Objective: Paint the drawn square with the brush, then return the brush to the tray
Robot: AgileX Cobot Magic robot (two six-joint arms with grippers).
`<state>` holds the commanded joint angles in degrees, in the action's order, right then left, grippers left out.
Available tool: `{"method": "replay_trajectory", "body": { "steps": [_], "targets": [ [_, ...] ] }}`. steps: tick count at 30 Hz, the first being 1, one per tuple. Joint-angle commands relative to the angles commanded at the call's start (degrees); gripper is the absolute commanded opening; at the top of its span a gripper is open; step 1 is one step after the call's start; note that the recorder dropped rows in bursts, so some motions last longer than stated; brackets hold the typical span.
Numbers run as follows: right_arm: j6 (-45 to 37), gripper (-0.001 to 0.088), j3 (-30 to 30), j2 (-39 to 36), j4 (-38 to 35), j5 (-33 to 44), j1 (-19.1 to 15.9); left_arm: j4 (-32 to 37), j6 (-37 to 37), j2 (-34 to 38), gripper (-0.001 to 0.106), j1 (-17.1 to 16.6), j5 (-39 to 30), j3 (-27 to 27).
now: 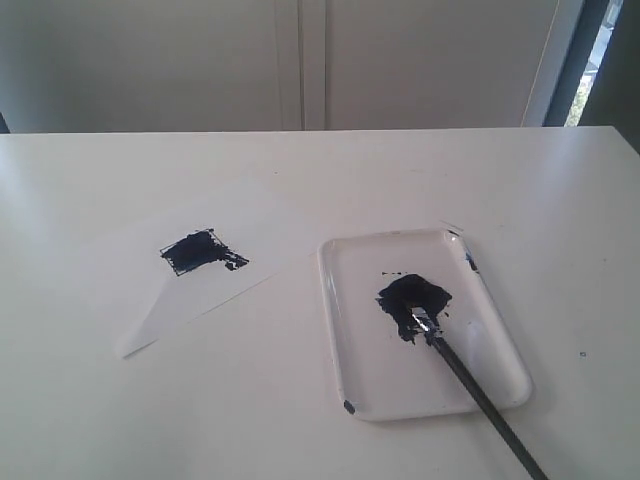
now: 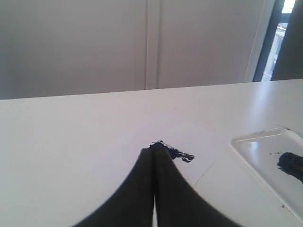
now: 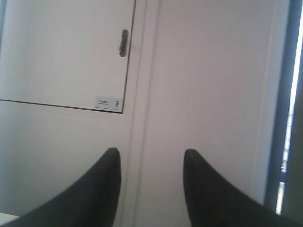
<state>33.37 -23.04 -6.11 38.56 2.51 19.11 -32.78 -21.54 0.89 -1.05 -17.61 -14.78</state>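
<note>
- White table point(image 1: 300, 420) in front of pale wall panels point(image 1: 300, 60), with a strip of window point(image 1: 600, 50) at the far right.
- A paper sheet point(image 1: 190, 300) lies flat on the left half of the table, skewed to the table edge.
- The drawn square point(image 1: 200, 250) is on that sheet, filled with dark blue. The paint spills past the outline on the side facing the tray.
- The tray point(image 1: 375, 350) sits to the right of the sheet, close to it but not touching.
- The paint blot point(image 1: 413, 300) is near the middle of the tray floor, with small dark marks at two tray corners.
- The brush point(image 1: 480, 396) is in the tray. Its tip rests in the blot, and the black handle runs diagonally over the near rim and out of the bottom edge of the exterior view.
- Nothing grips the brush where it shows. Neither arm appears in the exterior view.
- Left gripper point(image 2: 154, 149): fingers pressed together, with nothing seen between them. It is above the table with its tips in front of the painted square point(image 2: 176, 153), and the tray point(image 2: 265, 149) is off to the side.
- Right gripper point(image 3: 151, 156): fingers partly open and empty. It is aimed at a cabinet door with a handle point(image 3: 124, 42) and a small label point(image 3: 109, 102).
</note>
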Motion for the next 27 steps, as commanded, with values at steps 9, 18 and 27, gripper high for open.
{"method": "replay_trajectory", "body": {
  "steps": [9,18,27],
  "targets": [
    [0.0,0.0409,17.0,6.11,0.0,0.09,-1.26,0.0,0.0,-0.89,0.0,0.0,-3.0,8.56],
    [0.0,0.0409,23.04,6.11,0.0,8.67,-1.26,0.0,0.0,-0.89,0.0,0.0,-3.8,9.26],
    [0.0,0.0409,23.04,6.11,-1.79,14.37,-1.26,4.25,-6.94,-0.89,0.0,0.0,-9.6,9.82]
  ]
}}
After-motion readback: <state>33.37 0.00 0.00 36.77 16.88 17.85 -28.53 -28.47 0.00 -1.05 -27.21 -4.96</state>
